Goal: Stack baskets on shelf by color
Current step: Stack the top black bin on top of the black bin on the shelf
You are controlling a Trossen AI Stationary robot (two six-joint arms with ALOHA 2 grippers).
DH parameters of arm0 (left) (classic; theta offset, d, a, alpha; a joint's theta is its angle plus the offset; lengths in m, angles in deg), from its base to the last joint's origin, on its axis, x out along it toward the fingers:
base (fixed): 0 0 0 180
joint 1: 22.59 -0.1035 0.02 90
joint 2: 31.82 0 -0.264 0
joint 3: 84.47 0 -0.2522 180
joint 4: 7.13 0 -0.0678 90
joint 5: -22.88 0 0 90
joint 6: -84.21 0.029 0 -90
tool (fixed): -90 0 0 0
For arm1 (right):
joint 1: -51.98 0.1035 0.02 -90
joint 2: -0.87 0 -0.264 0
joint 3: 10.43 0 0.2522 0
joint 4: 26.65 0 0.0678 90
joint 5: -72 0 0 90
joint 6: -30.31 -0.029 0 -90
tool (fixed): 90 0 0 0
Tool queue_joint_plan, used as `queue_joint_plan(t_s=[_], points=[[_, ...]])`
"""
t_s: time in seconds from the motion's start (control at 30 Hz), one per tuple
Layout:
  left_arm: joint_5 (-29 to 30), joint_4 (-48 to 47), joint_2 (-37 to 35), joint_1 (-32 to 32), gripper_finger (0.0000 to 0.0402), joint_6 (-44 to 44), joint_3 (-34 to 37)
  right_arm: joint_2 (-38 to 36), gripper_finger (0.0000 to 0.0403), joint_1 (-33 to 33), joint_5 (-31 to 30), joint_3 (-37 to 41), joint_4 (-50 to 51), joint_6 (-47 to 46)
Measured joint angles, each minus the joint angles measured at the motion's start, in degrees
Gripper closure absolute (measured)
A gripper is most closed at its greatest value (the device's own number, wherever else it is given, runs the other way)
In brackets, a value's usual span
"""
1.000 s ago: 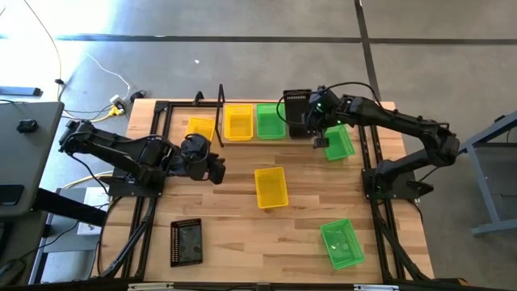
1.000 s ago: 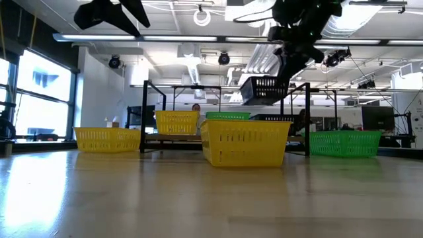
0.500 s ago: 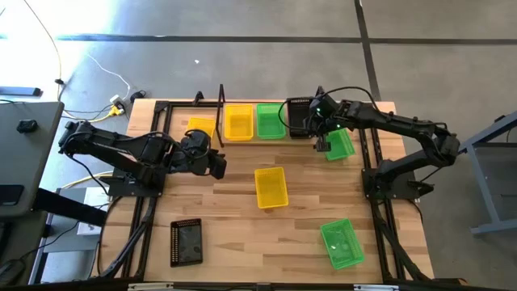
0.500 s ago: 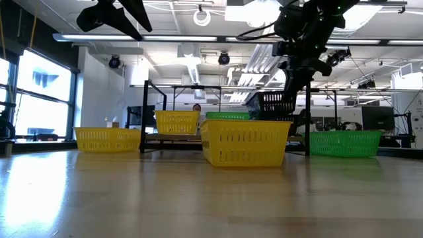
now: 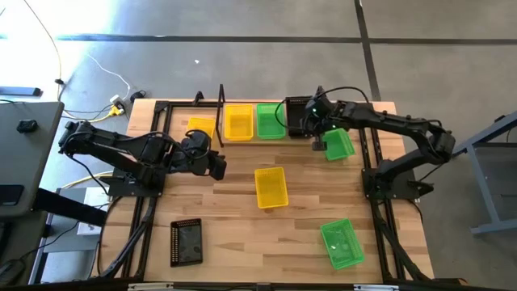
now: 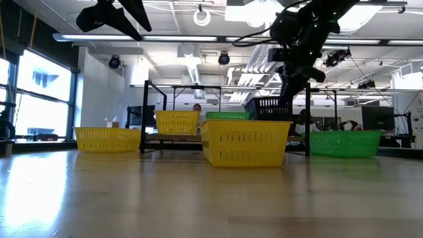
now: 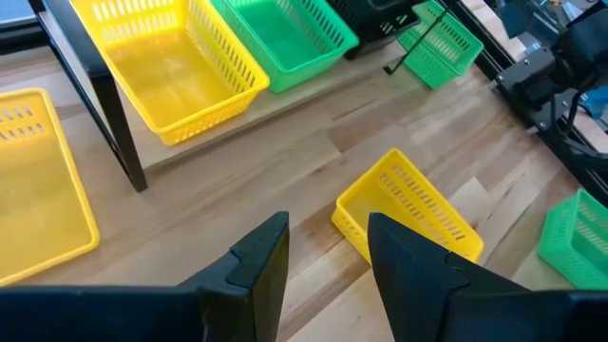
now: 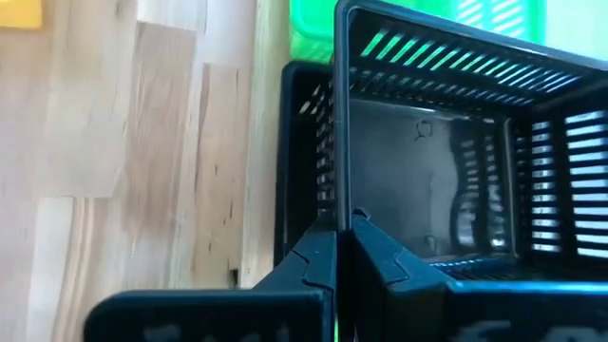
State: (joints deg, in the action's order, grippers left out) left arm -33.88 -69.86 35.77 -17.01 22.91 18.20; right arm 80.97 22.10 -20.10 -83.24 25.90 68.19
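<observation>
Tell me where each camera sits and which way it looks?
High view: above the table, looking straight down; both arms show, the right gripper at the black basket on the shelf.
Low view: at tabletop height, looking level across; both arms come in from above.
Left wrist view: on the left arm, facing the yellow basket in the middle; the left gripper is open.
Right wrist view: on the right arm, its fingers pinching the black basket's wall.
Shared: the middle yellow basket shows in the high, low and left wrist views.
</observation>
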Motion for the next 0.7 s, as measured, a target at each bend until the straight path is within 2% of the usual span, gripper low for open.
queue_joint_plan(t_s=[0.7], points=[[0.0,0.0,0.0,0.0,0.0267,0.0,0.0,0.9,0.0396,0.4,-1.3,0.0,0.3,-3.0]])
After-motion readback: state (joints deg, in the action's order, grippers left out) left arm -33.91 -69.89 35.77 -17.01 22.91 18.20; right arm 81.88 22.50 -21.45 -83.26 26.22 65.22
